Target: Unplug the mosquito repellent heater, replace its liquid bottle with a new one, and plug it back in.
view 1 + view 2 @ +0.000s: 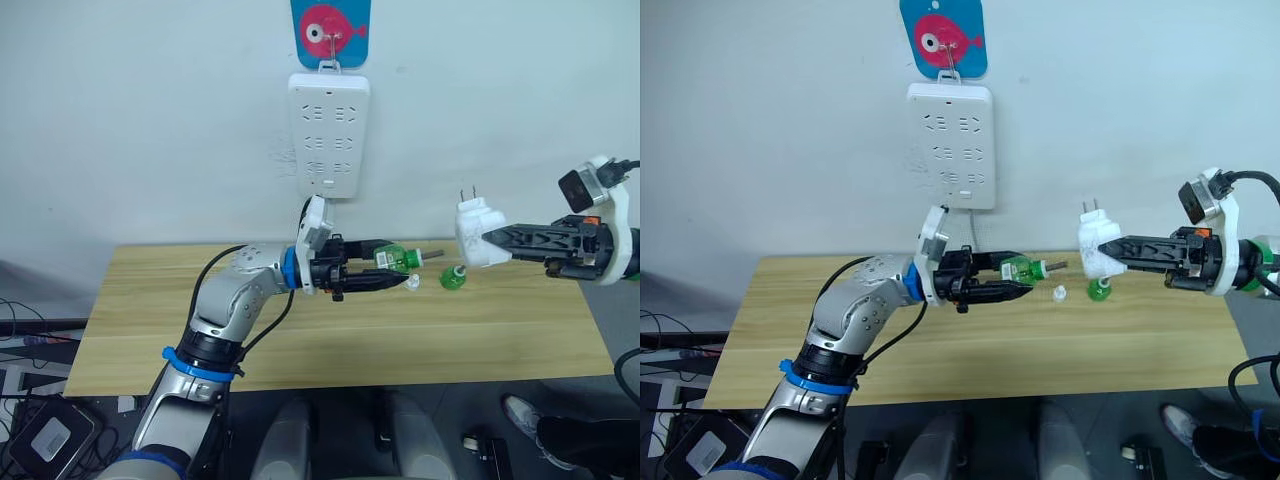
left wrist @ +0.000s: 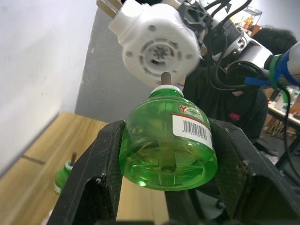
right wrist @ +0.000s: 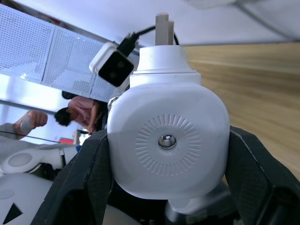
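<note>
My left gripper (image 1: 393,266) is shut on a green liquid bottle (image 1: 398,259), held sideways above the table with its wick pointing right toward the heater. In the left wrist view the bottle (image 2: 168,145) sits between the black fingers (image 2: 93,173), and its wick tip is just below the heater's underside opening (image 2: 157,44). My right gripper (image 1: 488,246) is shut on the white mosquito repellent heater (image 1: 474,228), held in the air with its prongs up; its round face shows in the right wrist view (image 3: 168,140). A second green bottle (image 1: 454,277) stands on the table below the heater.
A white power strip (image 1: 329,133) hangs on the wall from a blue fish hook (image 1: 330,30). A small white cap (image 1: 413,282) lies on the wooden table (image 1: 300,340). A person in dark clothes (image 2: 234,93) stands by the table's near right corner.
</note>
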Tool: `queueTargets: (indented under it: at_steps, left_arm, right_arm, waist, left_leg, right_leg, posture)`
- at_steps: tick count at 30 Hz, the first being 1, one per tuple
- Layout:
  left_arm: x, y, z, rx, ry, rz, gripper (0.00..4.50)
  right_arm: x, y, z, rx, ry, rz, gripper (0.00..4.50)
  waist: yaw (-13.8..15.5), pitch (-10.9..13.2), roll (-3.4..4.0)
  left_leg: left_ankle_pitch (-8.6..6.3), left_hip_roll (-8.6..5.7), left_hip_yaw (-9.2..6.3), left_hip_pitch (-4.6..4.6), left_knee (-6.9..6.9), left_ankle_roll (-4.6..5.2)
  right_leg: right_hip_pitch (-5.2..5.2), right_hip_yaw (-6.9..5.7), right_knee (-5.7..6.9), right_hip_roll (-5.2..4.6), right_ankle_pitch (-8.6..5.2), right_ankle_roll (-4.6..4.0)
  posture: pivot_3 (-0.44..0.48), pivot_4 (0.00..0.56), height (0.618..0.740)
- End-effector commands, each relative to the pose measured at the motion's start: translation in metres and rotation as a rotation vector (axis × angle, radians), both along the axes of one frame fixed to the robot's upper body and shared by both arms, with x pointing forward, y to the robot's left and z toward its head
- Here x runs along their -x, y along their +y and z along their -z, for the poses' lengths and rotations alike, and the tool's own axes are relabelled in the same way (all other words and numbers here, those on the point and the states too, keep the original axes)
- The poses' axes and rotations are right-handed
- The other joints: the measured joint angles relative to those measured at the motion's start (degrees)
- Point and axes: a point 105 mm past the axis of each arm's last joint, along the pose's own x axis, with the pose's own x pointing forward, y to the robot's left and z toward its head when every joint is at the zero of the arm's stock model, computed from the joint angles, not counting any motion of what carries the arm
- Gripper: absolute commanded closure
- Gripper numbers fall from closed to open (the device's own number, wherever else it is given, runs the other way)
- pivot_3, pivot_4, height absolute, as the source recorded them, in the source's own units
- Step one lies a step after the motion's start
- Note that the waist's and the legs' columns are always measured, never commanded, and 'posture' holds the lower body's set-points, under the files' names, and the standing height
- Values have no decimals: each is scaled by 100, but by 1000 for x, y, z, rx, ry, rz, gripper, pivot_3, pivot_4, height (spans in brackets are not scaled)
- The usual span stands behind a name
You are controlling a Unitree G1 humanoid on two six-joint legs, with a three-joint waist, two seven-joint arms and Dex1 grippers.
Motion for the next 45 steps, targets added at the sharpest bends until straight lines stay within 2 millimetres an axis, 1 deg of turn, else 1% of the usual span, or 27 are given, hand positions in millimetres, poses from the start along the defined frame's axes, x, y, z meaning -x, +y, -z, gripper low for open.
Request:
queueTargets:
  at_steps: [1,5,14,28,40,41,45]
  left_arm:
    - [0,-5,-10,30,-41,2,2179]
    - [1,-9,-13,41,-44,20,2179]
    - [5,-12,-13,44,-40,43,2179]
    - [12,-12,-22,44,-59,85,2179]
    - [14,-16,-21,45,-63,105,2179]
    - [14,-17,-21,46,-64,106,2179]
    - [15,-18,-21,48,-68,113,2179]
  right_arm:
    - [6,8,-14,-29,-49,-9,1529]
    - [5,14,-15,-39,-51,5,1529]
    - [5,18,-12,-39,-56,-1,1529]
    - [2,12,-8,-14,-42,49,1529]
    - [9,22,-11,-22,-64,-20,1529]
    - [10,22,-11,-24,-65,-26,1529]
    - [14,24,-12,-28,-68,-49,1529]
  waist:
    - [-5,1,-1]
    - [-11,2,-4]
    - [-13,5,-9]
    - [-13,12,-17]
    - [-13,12,-18]
    - [-12,11,-17]
    - [-12,12,-17]
  left_leg:
    - [0,0,0,0,0,0]
    - [0,1,2,0,1,1]
    - [-1,5,0,0,0,2]
    - [-1,7,0,1,0,2]
    - [-1,7,0,0,0,2]
    - [-1,7,0,0,0,2]
    - [-1,7,0,0,0,1]
  right_leg:
    - [-1,1,0,0,0,0]
    - [-1,1,1,2,0,0]
    - [-1,2,0,11,0,0]
    - [-1,3,-1,12,0,0]
    - [-1,2,-1,13,0,0]
    - [-1,2,-1,13,0,1]
    - [-1,1,-1,13,0,0]
  posture:
    - [-67,294,740]
    - [-68,297,740]
    - [-72,301,740]
    - [-77,298,740]
    - [-77,295,740]
    - [-74,283,740]
    - [-74,283,740]
